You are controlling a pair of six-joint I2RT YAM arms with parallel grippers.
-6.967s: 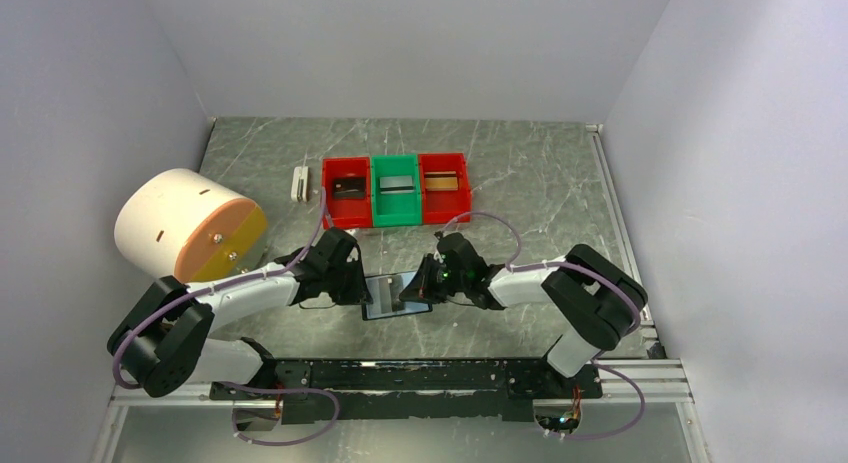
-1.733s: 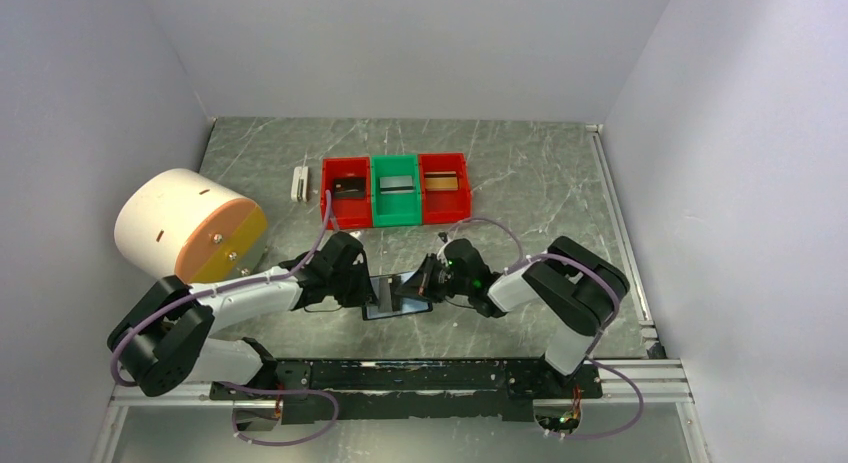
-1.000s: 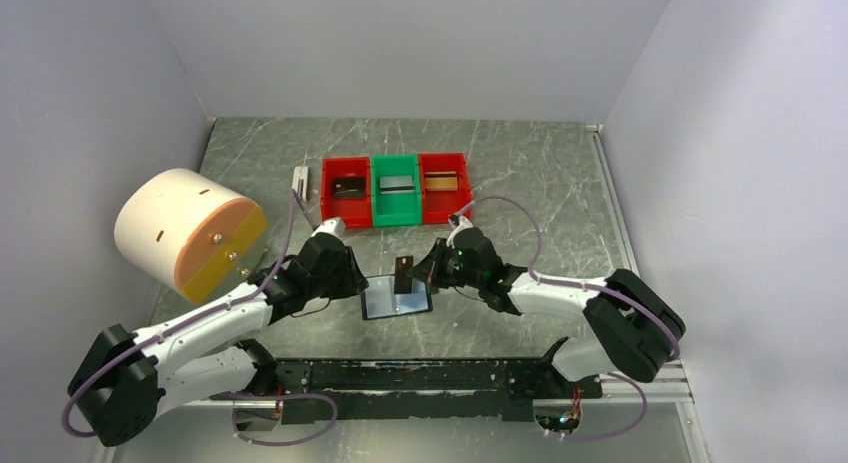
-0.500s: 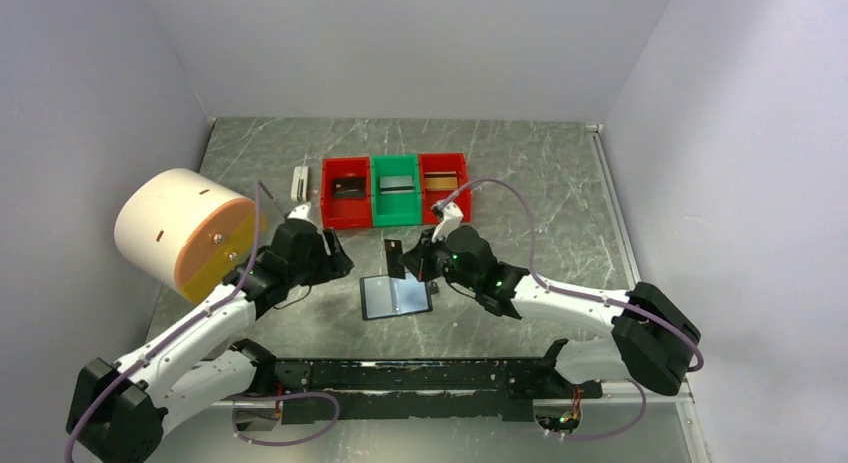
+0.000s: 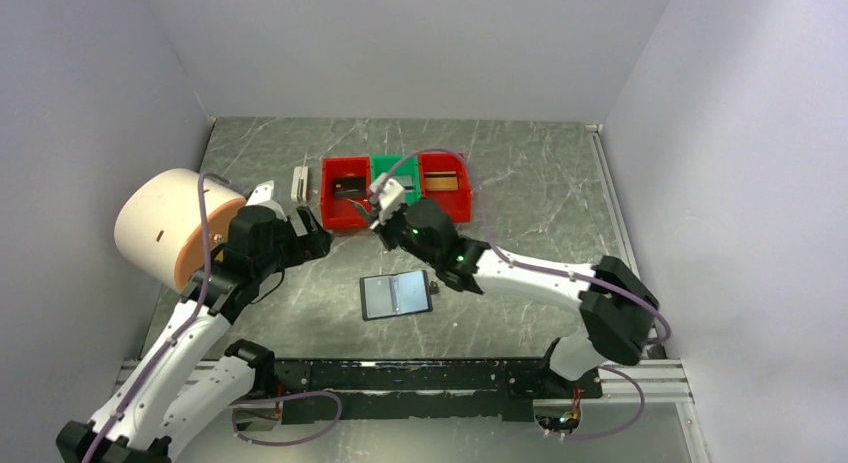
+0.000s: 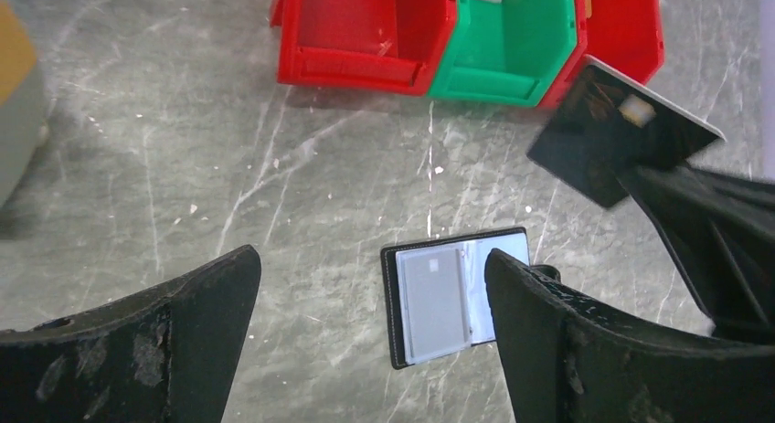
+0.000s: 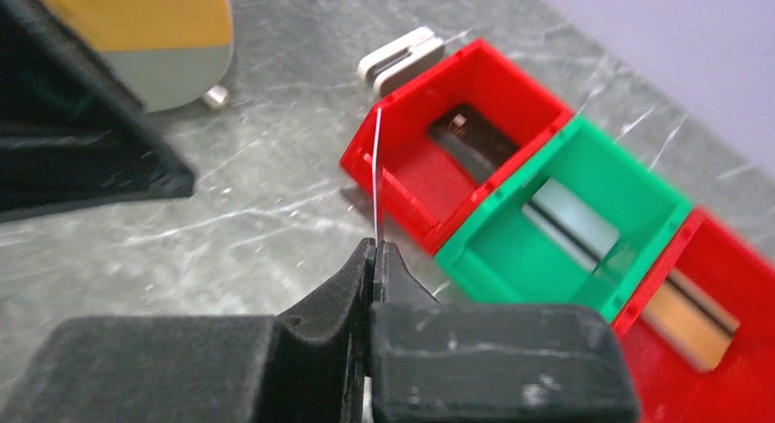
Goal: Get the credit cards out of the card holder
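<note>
Card transfer underway. Right tool (image 7: 373,251) grips dark card (image 6: 610,131); left tool (image 6: 370,277) gapes empty. Next, likely: release over left red bin (image 6: 352,67).

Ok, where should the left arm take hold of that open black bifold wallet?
Probably the bare left border of the open black bifold wallet, coming low from the left: it lies flat, and the open left gripper is on that side.

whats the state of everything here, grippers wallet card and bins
black bifold card holder: open, lying flat
dark plastic card: in the air, pinched by right gripper
right gripper: shut on that card
left gripper: open, empty
left red plastic bin: holds a black card
green plastic bin: holds a grey card
right red plastic bin: holds a tan card
</note>
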